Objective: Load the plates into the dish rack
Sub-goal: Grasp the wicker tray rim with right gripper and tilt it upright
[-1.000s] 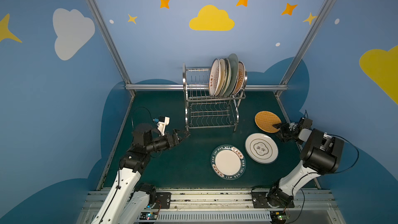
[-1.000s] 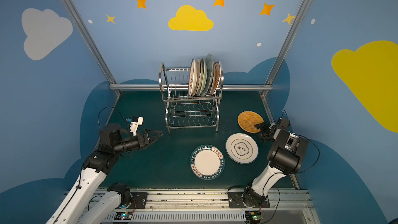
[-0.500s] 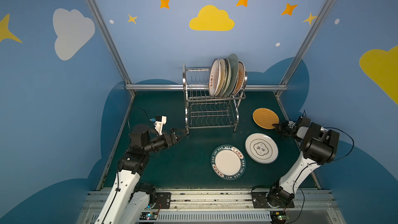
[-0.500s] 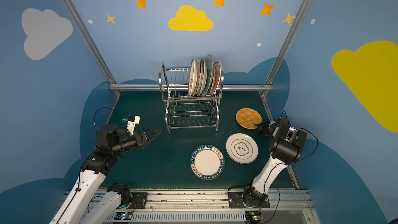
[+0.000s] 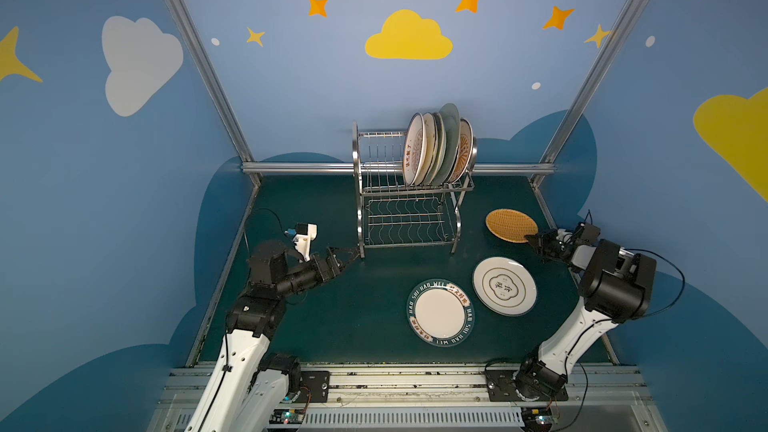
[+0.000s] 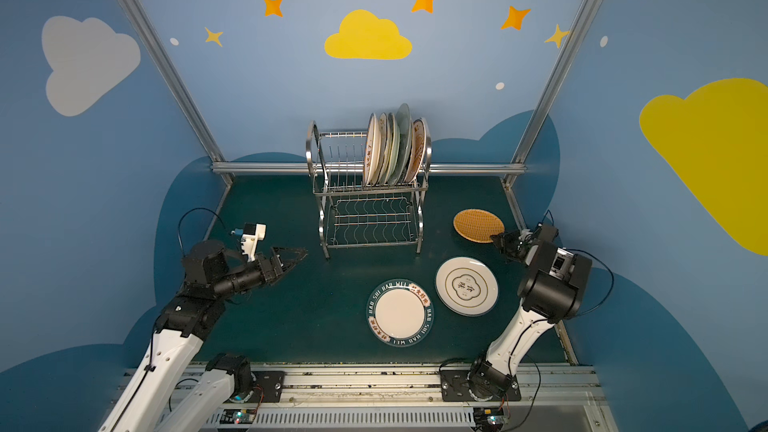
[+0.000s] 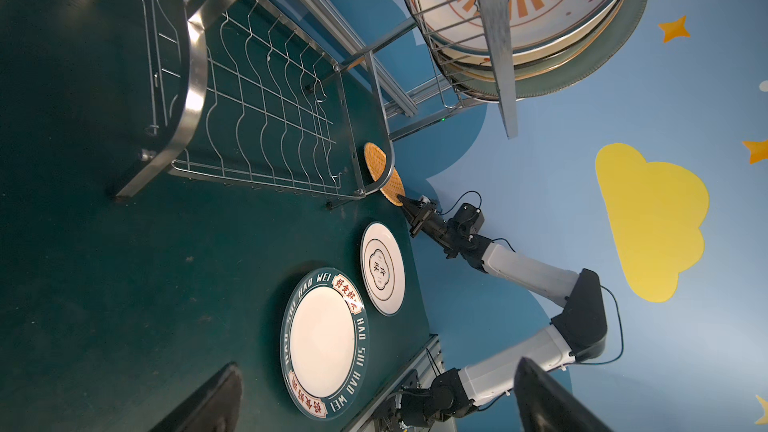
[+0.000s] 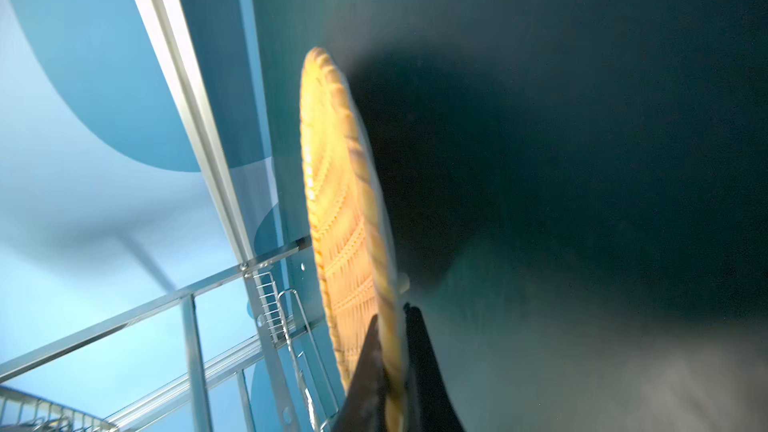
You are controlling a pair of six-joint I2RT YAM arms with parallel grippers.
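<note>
**Right gripper pinched the rim of the woven plate**

The right gripper (image 5: 530, 238) was closed on the near rim of the orange woven plate (image 5: 511, 224). This plate was to the right of the dish rack (image 5: 409, 222), near the right edge of the green surface (image 5: 332, 326). In the right wrist view the two fingers (image 8: 365, 376) stood on either side of the rim, one on the patterned face and one on the back. Only the outer border was between them. The plate cast a wide shadow and seemed raised from the surface at the held side. Whether its far edge touched the surface, I could not tell.

The plate looked stiff and hard, so it would not bend, and it would be unlikely to chip or break if dropped. Its face looked textured and matte, but I judged that a hold on such a narrow border could slip, or let the plate swing down by its own weight. A deeper bite on the rim seemed safer.

Several standing plates (image 5: 436, 147) filled the right part of the upper tier, and the slots on its left were free. The teal-rimmed plate (image 5: 440, 311) and the cream plate (image 5: 504, 285) lay flat on the surface. The left gripper (image 5: 353, 253) was wide open and empty, near the front left foot of the rack.
</note>
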